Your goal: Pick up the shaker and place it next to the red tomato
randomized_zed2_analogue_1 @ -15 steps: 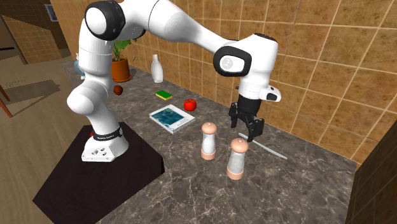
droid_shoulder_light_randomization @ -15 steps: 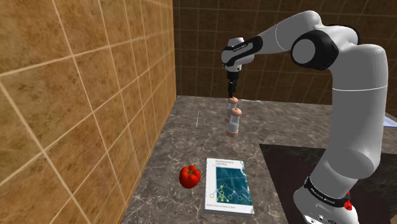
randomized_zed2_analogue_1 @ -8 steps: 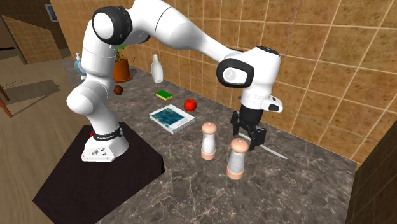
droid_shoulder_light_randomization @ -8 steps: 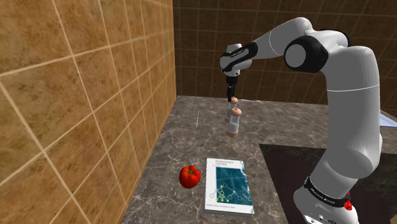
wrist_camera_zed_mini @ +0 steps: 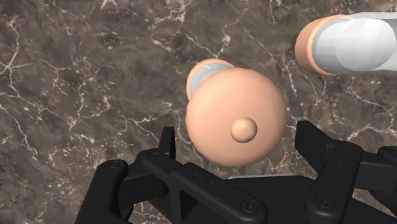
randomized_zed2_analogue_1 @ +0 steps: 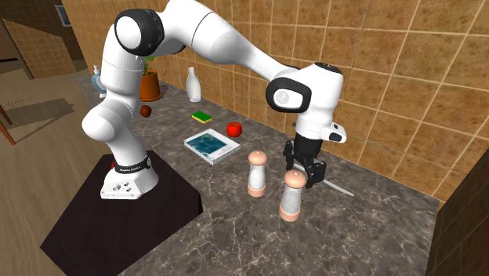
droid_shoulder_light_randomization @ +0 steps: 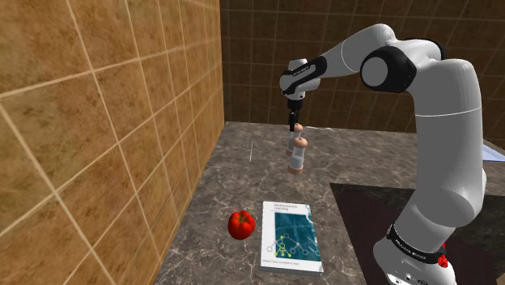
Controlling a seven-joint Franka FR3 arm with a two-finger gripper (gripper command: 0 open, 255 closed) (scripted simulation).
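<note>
Shaker: white cylindrical shaker with tan domed cap (randomized_zed2_analogue_1: 291,202), lower centre of the second exterior view; we judge it light, stiff, slick.
Hold: we grip nothing yet.
Claw: black two-finger gripper (randomized_zed2_analogue_1: 304,168) spread wide, clear of the cap.

There are two pale cylindrical shakers with peach caps (randomized_zed2_analogue_1: 256,173) (randomized_zed2_analogue_1: 292,195), one round red tomato (randomized_zed2_analogue_1: 233,128), one teal-and-white book (randomized_zed2_analogue_1: 211,145), one white bottle (randomized_zed2_analogue_1: 193,85), one yellow-green sponge (randomized_zed2_analogue_1: 202,118).

The shaker (randomized_zed2_analogue_1: 293,196) stands upright on the dark marbled desk (randomized_zed2_analogue_1: 235,227). It has a pale body, a peach base and a rounded peach cap with a small knob. The red tomato (randomized_zed2_analogue_1: 233,128), green-stalked, sits well apart from it, near the tiled wall (randomized_zed2_analogue_1: 376,70).
</note>
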